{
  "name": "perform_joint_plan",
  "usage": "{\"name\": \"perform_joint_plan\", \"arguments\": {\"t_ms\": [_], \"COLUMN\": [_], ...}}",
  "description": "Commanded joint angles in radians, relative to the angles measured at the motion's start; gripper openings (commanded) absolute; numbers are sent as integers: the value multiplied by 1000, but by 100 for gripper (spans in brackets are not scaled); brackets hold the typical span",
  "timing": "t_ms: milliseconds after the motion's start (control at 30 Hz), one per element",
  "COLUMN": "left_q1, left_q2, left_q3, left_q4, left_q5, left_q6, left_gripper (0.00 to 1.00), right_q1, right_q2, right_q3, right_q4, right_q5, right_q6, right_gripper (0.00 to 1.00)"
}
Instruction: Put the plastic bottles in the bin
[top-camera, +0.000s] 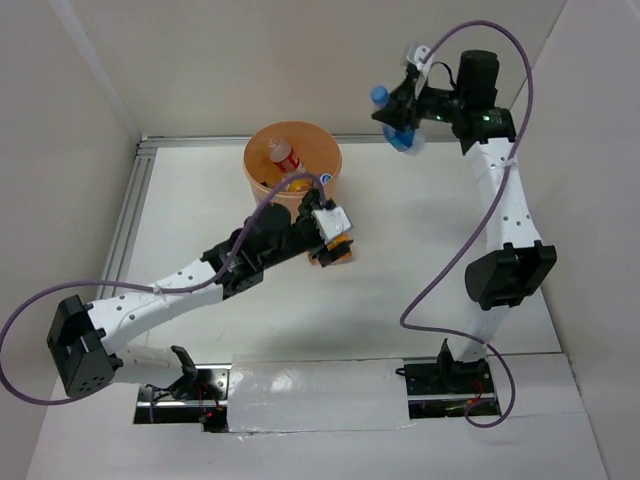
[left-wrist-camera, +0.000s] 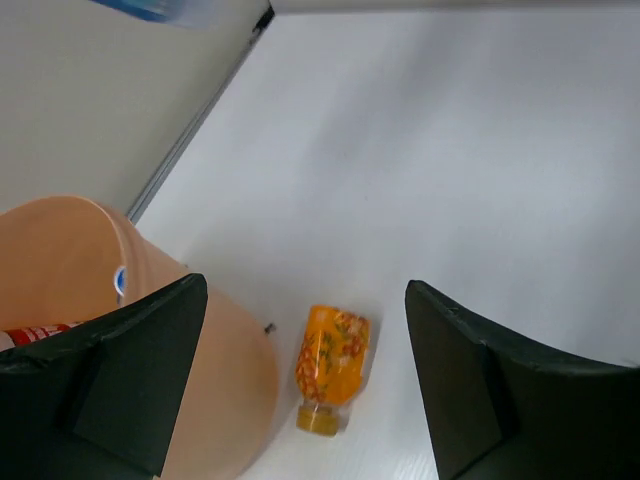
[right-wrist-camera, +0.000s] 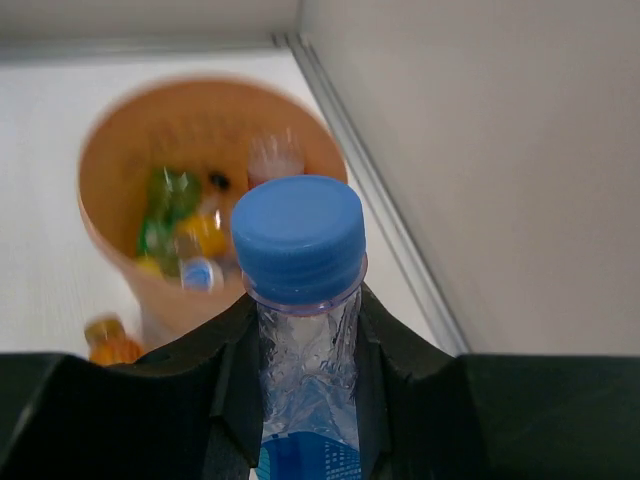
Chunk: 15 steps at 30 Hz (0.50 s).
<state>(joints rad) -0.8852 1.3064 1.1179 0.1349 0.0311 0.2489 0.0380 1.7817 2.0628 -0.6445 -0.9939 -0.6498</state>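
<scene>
the right gripper is squeezed tight on the neck of the blue-labelled bottle. it holds the bottle up in the air over the far edge of the tabletop, to the right of the bin. the bin stands by the far edge and has other bottles inside, like the red-labelled bottle. so this step is carrying a bottle to the bin. next, i think the arm must swing left until the bottle hangs over the bin's mouth, then let go.

the left gripper is spread wide and holds nothing. under it the orange bottle lies on its side on the tabletop, just beside the bin. it looks like the last one to pick up.
</scene>
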Motion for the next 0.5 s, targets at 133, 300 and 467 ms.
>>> {"name": "perform_joint_plan", "arguments": {"t_ms": [133, 300, 467], "left_q1": [-46, -55, -46], "left_q2": [5, 155, 295], "left_q3": [-256, -267, -208], "left_q4": [159, 291, 351], "left_q5": [-91, -175, -246], "left_q6": [219, 260, 251], "left_gripper": [94, 95, 96], "right_q1": [232, 373, 416], "right_q2": [248, 337, 377], "right_q3": [379, 418, 376], "right_q4": [442, 541, 500], "right_q5": [-80, -12, -12], "right_q6": [473, 588, 637], "right_gripper": [0, 0, 48]}}
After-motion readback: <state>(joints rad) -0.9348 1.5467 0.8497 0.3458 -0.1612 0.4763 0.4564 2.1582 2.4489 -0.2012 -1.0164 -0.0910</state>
